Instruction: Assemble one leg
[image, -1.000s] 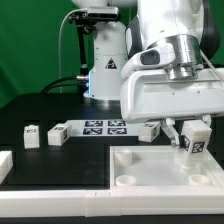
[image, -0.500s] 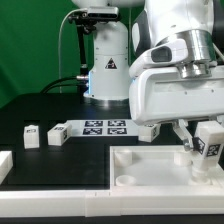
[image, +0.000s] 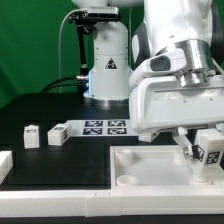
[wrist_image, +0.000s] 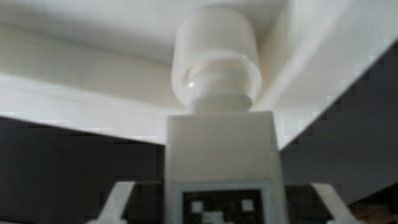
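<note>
While gripper (image: 204, 149) clamps leg (image: 211, 153) | both cams show tip near tabletop (wrist_image: 71, 85) rim

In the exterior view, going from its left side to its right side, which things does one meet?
first loose leg → second loose leg → marker board → held leg. The tabletop overlaps the held leg in this view, so it is left out.

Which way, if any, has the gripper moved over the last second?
Yes. The gripper, shut on the leg, has shifted toward the exterior view's right and slightly lower, farther from the marker board.
</note>
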